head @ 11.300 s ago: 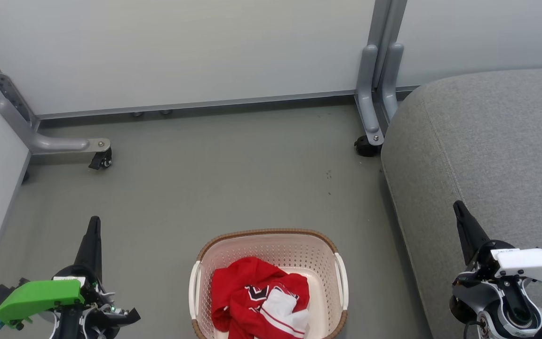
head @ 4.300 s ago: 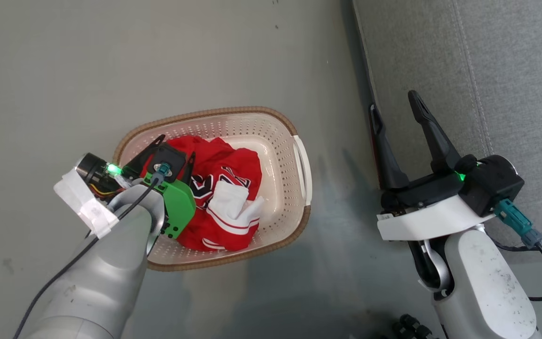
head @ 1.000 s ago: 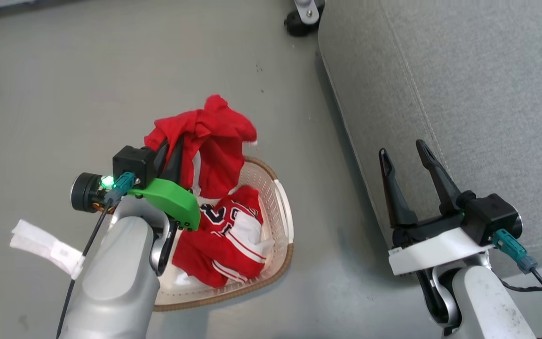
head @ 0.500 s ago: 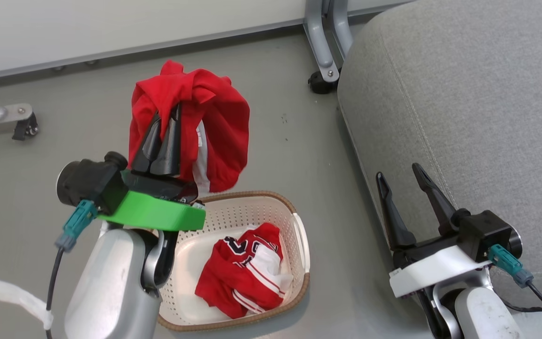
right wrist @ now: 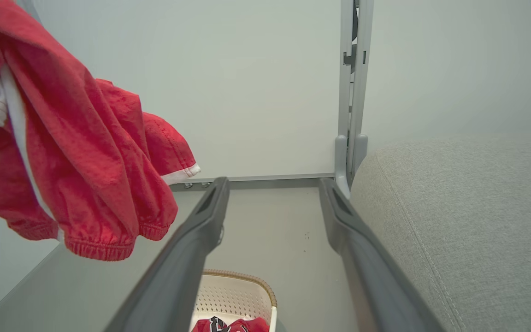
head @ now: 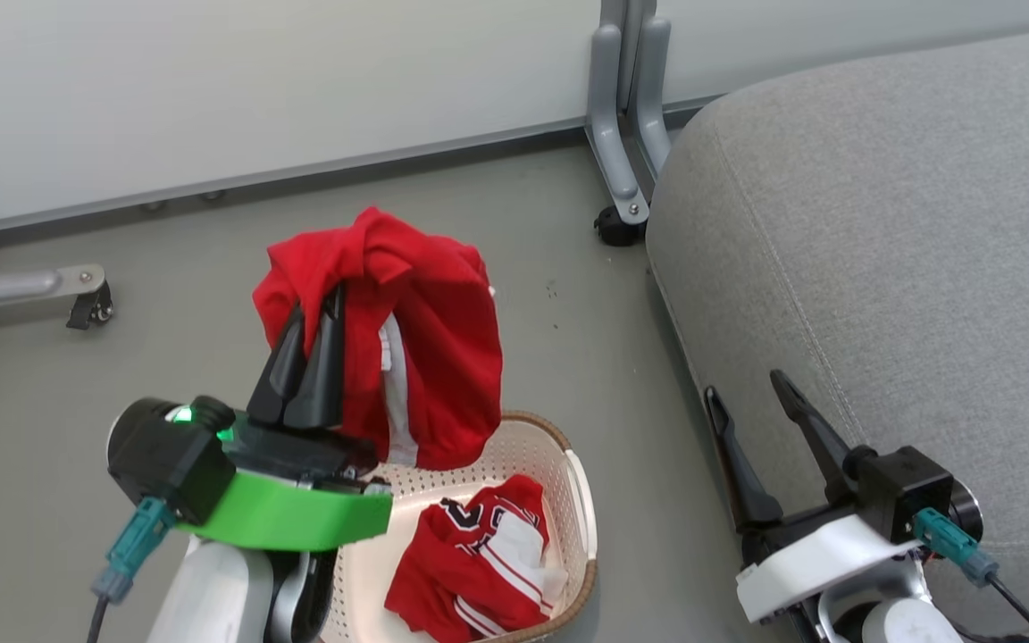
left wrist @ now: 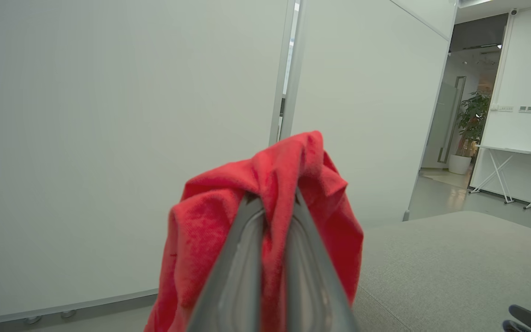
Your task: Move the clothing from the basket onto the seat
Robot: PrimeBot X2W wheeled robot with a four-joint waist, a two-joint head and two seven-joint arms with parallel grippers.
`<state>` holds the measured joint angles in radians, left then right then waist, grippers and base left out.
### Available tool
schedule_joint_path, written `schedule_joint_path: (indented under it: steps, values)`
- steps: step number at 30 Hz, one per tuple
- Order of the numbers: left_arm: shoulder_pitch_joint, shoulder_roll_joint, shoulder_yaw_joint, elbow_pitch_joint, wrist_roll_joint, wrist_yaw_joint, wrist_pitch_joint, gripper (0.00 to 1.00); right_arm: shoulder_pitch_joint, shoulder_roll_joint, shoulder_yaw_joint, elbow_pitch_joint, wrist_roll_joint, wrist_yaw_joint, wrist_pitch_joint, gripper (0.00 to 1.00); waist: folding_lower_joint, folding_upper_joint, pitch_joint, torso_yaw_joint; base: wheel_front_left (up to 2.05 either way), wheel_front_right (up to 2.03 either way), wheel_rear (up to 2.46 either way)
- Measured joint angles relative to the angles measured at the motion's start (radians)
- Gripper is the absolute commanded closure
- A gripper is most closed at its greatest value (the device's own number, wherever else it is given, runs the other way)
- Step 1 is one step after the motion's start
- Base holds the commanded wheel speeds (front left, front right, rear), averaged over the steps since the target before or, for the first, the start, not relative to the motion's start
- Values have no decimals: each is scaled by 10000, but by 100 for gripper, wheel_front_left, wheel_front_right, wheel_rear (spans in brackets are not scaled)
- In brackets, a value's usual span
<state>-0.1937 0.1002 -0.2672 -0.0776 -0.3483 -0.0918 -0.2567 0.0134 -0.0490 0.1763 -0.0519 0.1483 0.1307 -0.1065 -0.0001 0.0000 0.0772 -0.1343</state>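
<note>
My left gripper [head: 316, 304] is shut on a red garment with white trim [head: 430, 357], which hangs in the air above the basket's far end. In the left wrist view the red garment [left wrist: 210, 230] bunches over the closed fingers [left wrist: 242, 258]. Another red and white garment with dark lettering [head: 479, 563] lies crumpled inside the cream basket [head: 581, 500] on the floor. The grey seat [head: 881, 268] fills the right side. My right gripper [head: 744, 384] stands open and empty beside the seat's front edge. The right wrist view shows the hanging garment [right wrist: 85, 161], the basket [right wrist: 242, 286] and the seat [right wrist: 454, 221].
A pale partition wall runs along the back. Its grey metal leg with a castor [head: 617, 223] stands by the seat's far corner, and another castor foot [head: 90, 308] sits at the far left. Grey floor [head: 166, 268] surrounds the basket.
My left gripper has lifted the red garment up and clear of the basket. The head view has tilted up toward the wall. The right gripper has opened by the seat.
</note>
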Motion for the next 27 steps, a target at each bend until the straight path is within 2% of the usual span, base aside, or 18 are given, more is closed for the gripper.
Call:
schedule_joint_path:
  steps: [13, 27]
  values:
    - [1036, 36, -249, -558, -144, 219, 226, 100, 617, 0, 182, -205, 100, 0, 347, 0, 0, 1, -659, 122, 0, 0, 0]
    - [1127, 88, -326, -769, -190, 274, 253, 100, 657, 0, 230, -280, 130, 0, 435, 0, 0, 0, -623, 250, 0, 0, 0]
